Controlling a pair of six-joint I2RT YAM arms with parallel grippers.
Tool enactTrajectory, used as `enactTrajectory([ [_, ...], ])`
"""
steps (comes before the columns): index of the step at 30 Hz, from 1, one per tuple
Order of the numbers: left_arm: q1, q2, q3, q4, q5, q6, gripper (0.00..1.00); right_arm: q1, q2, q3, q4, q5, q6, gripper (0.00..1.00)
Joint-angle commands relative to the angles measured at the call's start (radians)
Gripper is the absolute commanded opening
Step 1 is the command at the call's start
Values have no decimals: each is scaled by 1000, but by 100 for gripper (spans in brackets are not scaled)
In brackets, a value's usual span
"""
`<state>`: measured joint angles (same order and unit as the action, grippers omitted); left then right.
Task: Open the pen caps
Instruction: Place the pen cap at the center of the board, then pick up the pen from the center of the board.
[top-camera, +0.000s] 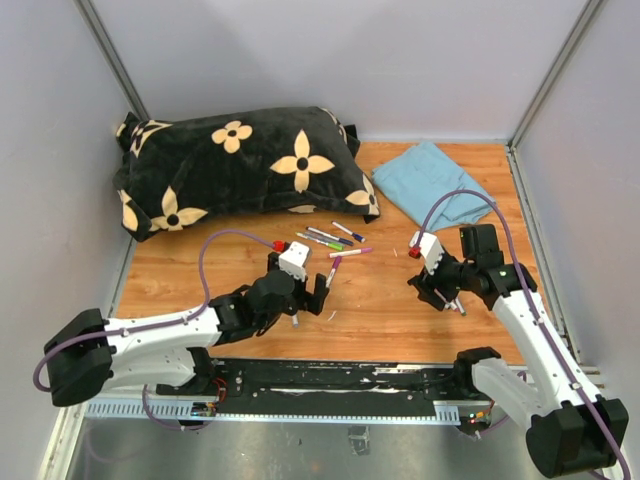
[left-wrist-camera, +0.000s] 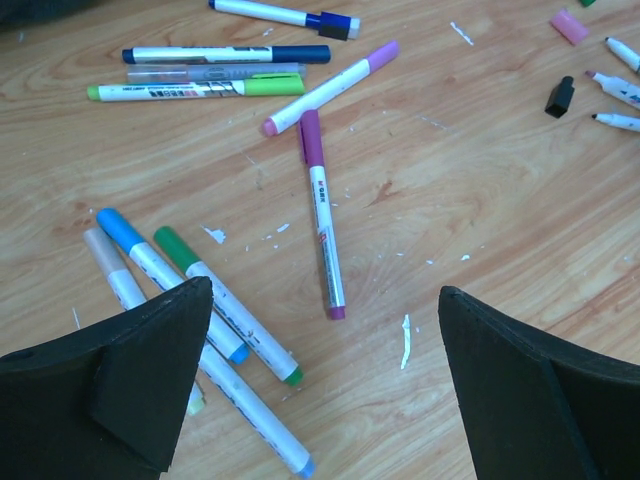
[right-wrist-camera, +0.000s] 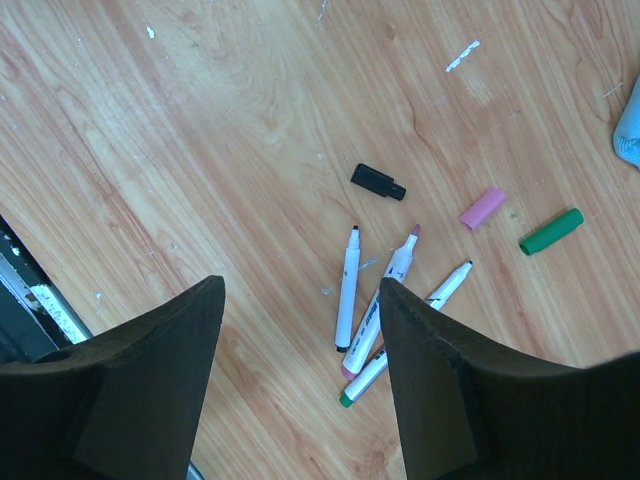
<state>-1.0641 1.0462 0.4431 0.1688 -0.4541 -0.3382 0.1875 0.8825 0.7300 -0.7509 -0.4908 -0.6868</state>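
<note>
L pincer (left-wrist-camera: 322, 300) wide open, R pincer (right-wrist-camera: 300, 290) apart — both empty; stubby plastic caps (right-wrist-camera: 484, 208) lie loose.

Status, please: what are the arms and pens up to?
Left gripper open, empty. Right gripper open, empty. Black cap, pink cap, green cap off; purple pen capped. Nothing blocking.

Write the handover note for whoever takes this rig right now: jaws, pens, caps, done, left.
Left gripper: jaws open, empty, over the purple pen.
Right gripper: jaws open, empty, over three uncapped pens.
Done: three caps off, lying loose on the table near those pens: black cap, pink cap, green cap.
Left: the purple pen, five pens beyond it and four pens beside the left finger all look capped.
</note>
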Motion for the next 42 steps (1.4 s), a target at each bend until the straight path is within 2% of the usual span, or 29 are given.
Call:
enactTrajectory([
  [1,17,38,56,-28,-17,4,99,28,-4,20,-31,-20,-22,65],
  [12,65,156,106,-64,12,5,99,27,-2,20,-34,-17,-26,66],
  [21,80,286,184,-119,8,13,95,28,3,19,-35,-15,-25,66],
  [35,125,399,259,-158,59,46,89,28,4,18,-37,-15,-25,67],
  [42,135,472,323,-193,70,69,77,28,4,18,-37,-15,-24,67],
])
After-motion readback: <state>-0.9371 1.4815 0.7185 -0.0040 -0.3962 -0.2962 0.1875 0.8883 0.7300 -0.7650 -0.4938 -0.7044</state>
